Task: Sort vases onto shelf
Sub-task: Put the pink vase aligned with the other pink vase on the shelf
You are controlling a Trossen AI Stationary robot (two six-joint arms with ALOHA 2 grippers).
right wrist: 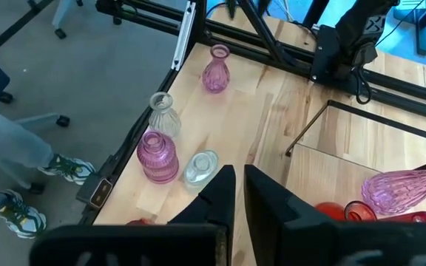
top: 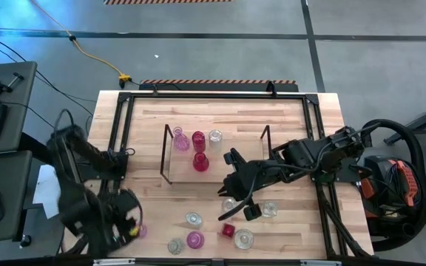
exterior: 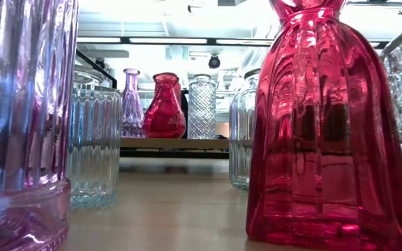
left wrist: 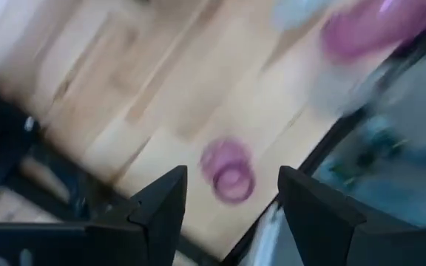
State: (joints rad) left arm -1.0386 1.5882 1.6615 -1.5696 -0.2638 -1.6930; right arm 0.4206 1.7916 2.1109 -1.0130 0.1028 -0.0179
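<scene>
Four vases stand on the shelf [top: 217, 159]: pink [top: 181, 139], magenta [top: 198, 139], clear [top: 215, 136] and red [top: 200, 161]. Several loose vases stand on their bases near the table's near edge, among them a magenta one [top: 195, 239], a red one [top: 228, 230] and a clear one [top: 243, 239]. My left gripper [top: 130, 216] is open at the near left corner, above a small pink vase [left wrist: 230, 172] that shows blurred between its fingers. My right gripper [right wrist: 239, 188] is shut and empty over the loose vases, pointing toward the table's left.
A black metal frame [top: 124, 118] runs around the table's edges. The shelf's wire end frames [top: 167, 155] stand upright. A person's leg and shoes [right wrist: 21, 214] show beside the table's near edge. Bare wood lies between the shelf and the loose vases.
</scene>
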